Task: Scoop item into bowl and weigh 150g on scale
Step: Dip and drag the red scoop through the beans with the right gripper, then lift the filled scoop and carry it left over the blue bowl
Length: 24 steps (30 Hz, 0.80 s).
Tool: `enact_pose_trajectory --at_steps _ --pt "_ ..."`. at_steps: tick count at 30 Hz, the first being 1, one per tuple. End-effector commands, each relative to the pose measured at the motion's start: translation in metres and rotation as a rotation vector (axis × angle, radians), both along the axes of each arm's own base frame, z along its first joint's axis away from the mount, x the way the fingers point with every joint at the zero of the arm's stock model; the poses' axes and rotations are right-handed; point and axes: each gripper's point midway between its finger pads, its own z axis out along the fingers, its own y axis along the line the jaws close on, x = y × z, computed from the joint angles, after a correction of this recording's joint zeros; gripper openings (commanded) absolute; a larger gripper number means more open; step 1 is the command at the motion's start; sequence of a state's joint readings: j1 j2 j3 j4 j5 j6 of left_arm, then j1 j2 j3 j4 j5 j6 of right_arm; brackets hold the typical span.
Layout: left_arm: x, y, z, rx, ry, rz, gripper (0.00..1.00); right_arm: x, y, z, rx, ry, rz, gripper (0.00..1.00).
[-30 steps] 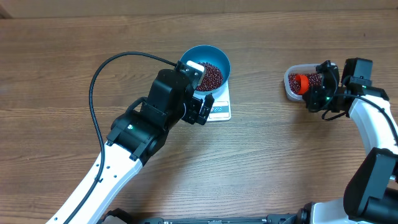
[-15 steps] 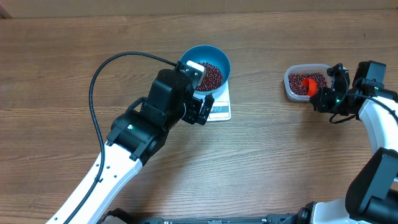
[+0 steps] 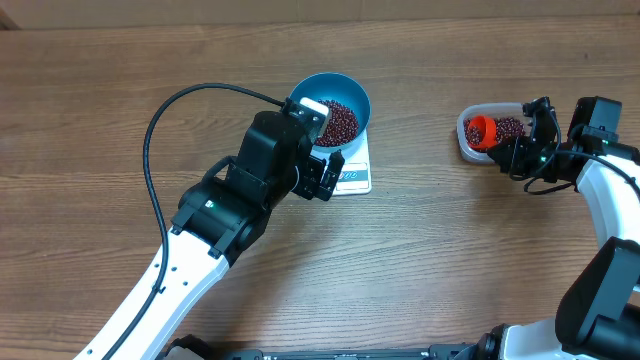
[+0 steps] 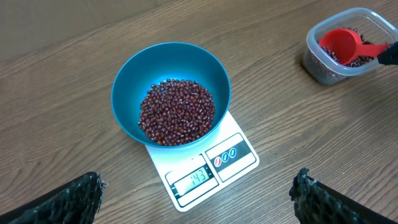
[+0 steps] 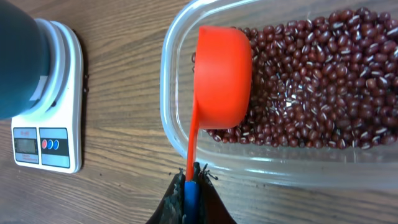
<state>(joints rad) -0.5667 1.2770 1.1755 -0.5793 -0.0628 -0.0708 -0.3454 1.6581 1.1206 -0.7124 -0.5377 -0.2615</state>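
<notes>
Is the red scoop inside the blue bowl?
No, the red scoop is in the clear tub with the beans, away from the blue bowl on the scale.

Bowl [image 3: 352, 88] of beans [image 3: 340, 122] sits on scale [image 3: 352, 178]; scoop [image 3: 481, 130] at tub [image 3: 465, 146].

Robotics lab bench, by look: plain wood-grain tabletop [image 3: 80, 120], two white-and-black robot arms [image 3: 220, 210] reaching in from near edge, loose black cable [image 3: 147, 165], small scale [image 4: 231, 155].

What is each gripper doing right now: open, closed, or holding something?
Left gripper: open, holding nothing.
Right gripper: closed on the handle of the orange scoop.
</notes>
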Motion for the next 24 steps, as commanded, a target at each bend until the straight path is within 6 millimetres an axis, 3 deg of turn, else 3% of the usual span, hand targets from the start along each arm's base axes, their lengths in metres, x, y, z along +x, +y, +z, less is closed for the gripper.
enact_pose_trajectory --at_steps 1,13,24 --pt "0.003 -0.002 0.009 -0.008 -0.017 -0.011 0.99 0.015 -0.003 0.015 0.001 -0.071 0.004 0.04" --pt "0.003 -0.002 0.009 -0.008 -0.017 -0.011 1.00 0.028 -0.008 0.031 -0.023 -0.134 0.004 0.04" --pt "0.003 -0.002 0.009 -0.008 -0.017 -0.011 0.99 0.007 -0.035 0.027 0.035 -0.068 -0.083 0.04"
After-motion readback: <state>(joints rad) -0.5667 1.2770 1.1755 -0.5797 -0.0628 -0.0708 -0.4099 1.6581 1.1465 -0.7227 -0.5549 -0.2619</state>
